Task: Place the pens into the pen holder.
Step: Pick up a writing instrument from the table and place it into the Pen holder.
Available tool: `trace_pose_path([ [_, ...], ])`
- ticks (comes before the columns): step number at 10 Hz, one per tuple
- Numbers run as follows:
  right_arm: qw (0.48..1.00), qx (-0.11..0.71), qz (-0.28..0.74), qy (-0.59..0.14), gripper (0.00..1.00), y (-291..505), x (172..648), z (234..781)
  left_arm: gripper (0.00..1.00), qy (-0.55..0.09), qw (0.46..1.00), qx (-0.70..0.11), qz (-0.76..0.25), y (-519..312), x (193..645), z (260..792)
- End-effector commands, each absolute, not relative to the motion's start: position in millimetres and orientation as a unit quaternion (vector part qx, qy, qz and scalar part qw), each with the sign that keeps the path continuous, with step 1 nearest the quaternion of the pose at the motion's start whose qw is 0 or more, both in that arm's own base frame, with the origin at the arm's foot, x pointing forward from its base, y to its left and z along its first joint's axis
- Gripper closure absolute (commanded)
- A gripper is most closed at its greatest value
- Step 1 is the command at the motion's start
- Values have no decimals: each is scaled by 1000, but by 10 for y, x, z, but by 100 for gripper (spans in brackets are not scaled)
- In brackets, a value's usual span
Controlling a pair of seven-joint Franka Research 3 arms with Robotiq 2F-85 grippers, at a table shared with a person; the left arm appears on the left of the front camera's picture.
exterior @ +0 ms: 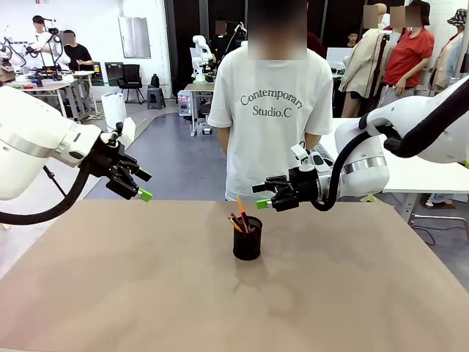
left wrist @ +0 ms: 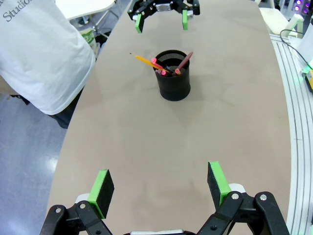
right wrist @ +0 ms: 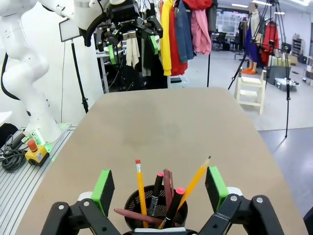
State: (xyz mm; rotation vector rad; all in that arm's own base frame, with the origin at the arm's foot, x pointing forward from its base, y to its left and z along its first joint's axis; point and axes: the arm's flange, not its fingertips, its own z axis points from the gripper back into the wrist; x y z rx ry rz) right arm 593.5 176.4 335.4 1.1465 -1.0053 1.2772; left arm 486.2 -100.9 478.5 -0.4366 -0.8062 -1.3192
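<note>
Standing below open right hand point(exterior: 262, 195): pen holder point(exterior: 248, 240)

I count one black wire-mesh cylindrical pen holder point(right wrist: 155, 213), two yellow pencils point(right wrist: 140, 191), four dark reddish-brown or black pens point(right wrist: 167, 188), two green-padded black grippers point(left wrist: 160, 188).

My front camera sits between the arms and looks across the desk point(exterior: 110, 293) toward the person point(exterior: 277, 110). My left wrist camera looks down from well back; my right wrist camera hangs close above. All three share the pen holder point(exterior: 248, 239) point(left wrist: 173, 77) point(right wrist: 155, 211).
</note>
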Motion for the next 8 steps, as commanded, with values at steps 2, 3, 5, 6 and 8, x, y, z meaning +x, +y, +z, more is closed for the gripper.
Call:
trace_pose_path([
  [2,555,481,541,-410,0,1787,5949,3445,0,-359,698,-192,-589,-991,4856,4805],
  [3,556,481,540,-410,0,1787,5938,3448,0,-359,698,-192,-589,-991,4856,4805],
  [5,559,478,541,-408,0,1788,5930,3480,0,-359,698,-192,-589,-991,4856,4805],
  [6,563,474,543,-403,0,1775,5908,3553,0,-359,698,-192,-589,-991,4856,4805],
  [8,587,467,536,-387,0,1715,5863,3675,0,-359,698,-192,-589,-991,4856,4805],
])
